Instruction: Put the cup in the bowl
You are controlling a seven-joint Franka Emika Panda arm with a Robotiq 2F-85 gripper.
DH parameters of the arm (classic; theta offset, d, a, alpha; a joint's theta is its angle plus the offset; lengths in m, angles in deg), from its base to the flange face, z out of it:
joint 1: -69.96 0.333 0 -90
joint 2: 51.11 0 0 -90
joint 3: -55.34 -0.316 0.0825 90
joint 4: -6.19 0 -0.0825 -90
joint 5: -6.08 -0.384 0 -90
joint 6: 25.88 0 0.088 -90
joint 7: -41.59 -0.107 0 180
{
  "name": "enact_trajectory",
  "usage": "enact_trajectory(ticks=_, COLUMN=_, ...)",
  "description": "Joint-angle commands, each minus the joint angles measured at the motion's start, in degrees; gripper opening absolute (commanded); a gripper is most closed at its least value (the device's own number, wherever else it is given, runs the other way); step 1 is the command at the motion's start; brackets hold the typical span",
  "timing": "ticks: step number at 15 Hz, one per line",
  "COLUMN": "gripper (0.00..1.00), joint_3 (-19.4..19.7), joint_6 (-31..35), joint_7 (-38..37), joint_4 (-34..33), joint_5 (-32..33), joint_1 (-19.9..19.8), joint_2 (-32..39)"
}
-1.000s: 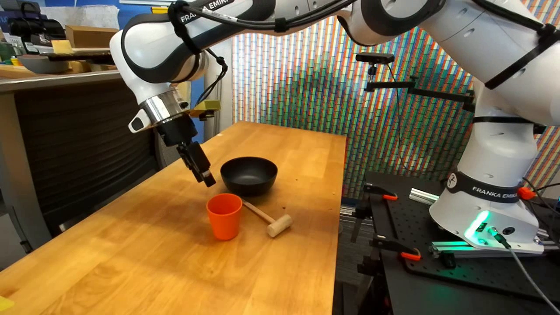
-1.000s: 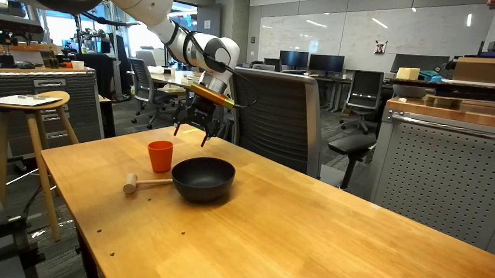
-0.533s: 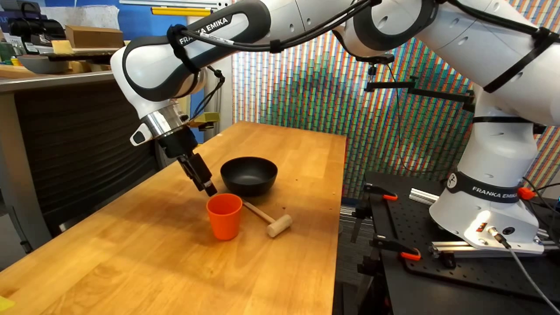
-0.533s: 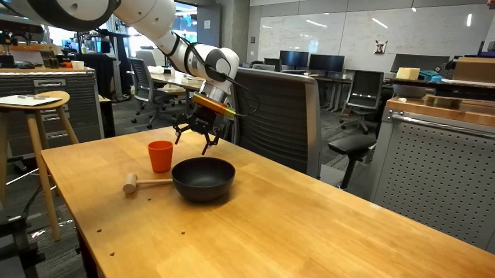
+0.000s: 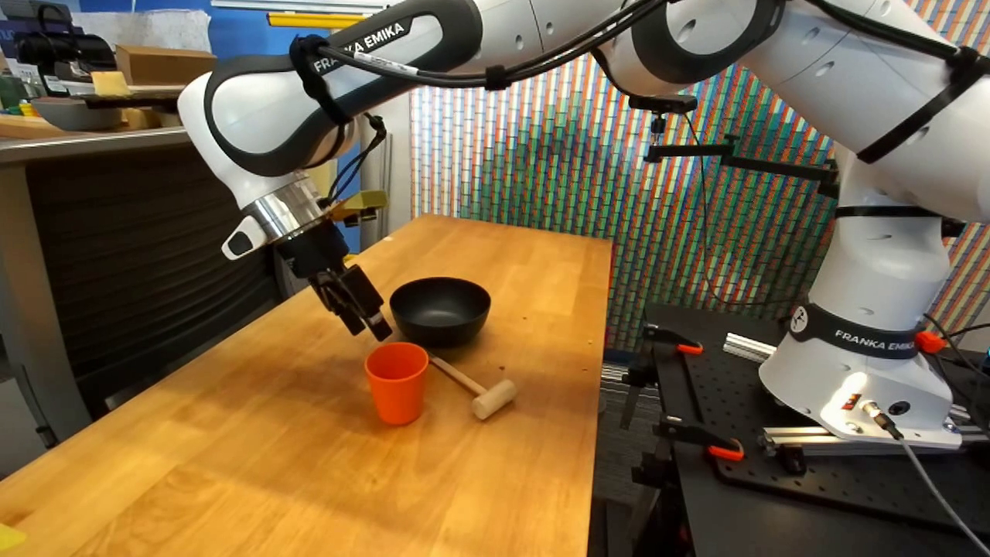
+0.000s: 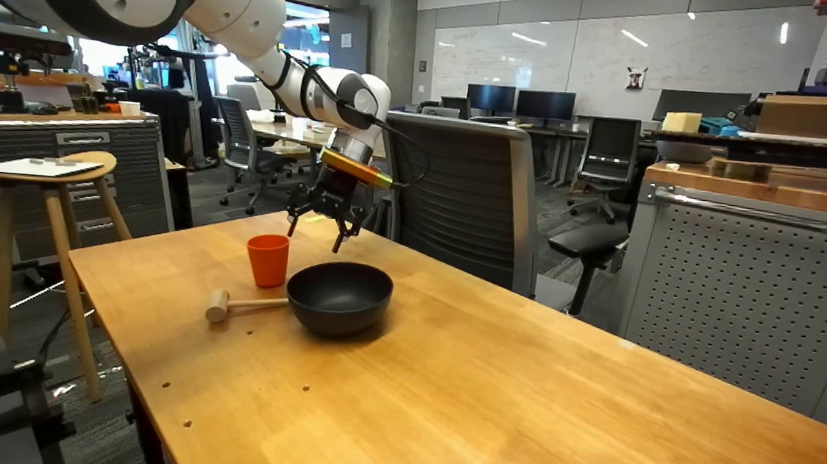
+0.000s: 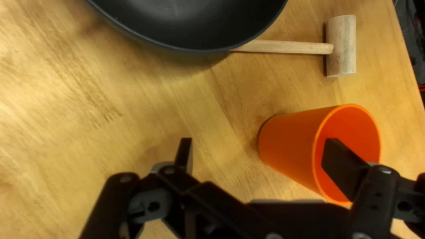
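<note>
The orange-red cup (image 5: 396,391) stands upright on the wooden table in both exterior views (image 6: 267,263). The black bowl (image 5: 441,329) stands upright beside it, apart from it, also in both exterior views (image 6: 336,322). My gripper (image 5: 368,331) is open and empty, tilted, just above and behind the cup's rim. In an exterior view the gripper (image 6: 314,242) has one fingertip near the cup's rim. In the wrist view the gripper's (image 7: 259,140) right finger overlaps the mouth of the cup (image 7: 289,142); the left finger is over bare wood. The bowl (image 7: 199,36) is at the top, partly cut off.
A pale wooden mallet (image 5: 493,398) lies beside the cup, its handle end reaching to the bowl; it also shows in the wrist view (image 7: 341,46). A dark chair (image 6: 460,206) stands against the table's edge near the arm.
My gripper first came down toward the cup, then shifted slightly toward it and up a little. It stays open. The cup, bowl and mallet have not moved.
</note>
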Motion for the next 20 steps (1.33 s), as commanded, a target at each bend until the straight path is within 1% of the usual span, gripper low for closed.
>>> enact_trajectory(ticks=1, gripper=1.00, joint_3=-0.57, joint_6=-3.21, joint_7=2.01, joint_4=2.15, joint_5=0.10, joint_1=-0.28, joint_2=-3.12)
enact_trajectory(ticks=5, gripper=1.00, joint_3=-0.88, joint_6=-1.66, joint_7=1.52, joint_4=4.27, joint_5=-0.25, joint_1=-0.24, joint_2=-4.55)
enact_trajectory(ticks=11, gripper=1.00, joint_3=-0.25, joint_6=7.97, joint_7=0.65, joint_4=9.43, joint_5=1.94, joint_1=0.93, joint_2=-6.29)
enact_trajectory(ticks=14, gripper=1.00, joint_3=0.25, joint_6=13.86, joint_7=-0.78, joint_4=14.34, joint_5=3.38, joint_1=1.36, joint_2=-8.44)
enact_trajectory(ticks=17, gripper=1.00, joint_3=-0.08, joint_6=15.69, joint_7=-1.09, joint_4=17.88, joint_5=3.83, joint_1=1.07, joint_2=-10.51)
enact_trajectory(ticks=20, gripper=1.00, joint_3=-0.18, joint_6=15.63, joint_7=-1.64, joint_4=21.42, joint_5=4.02, joint_1=0.79, joint_2=-13.02)
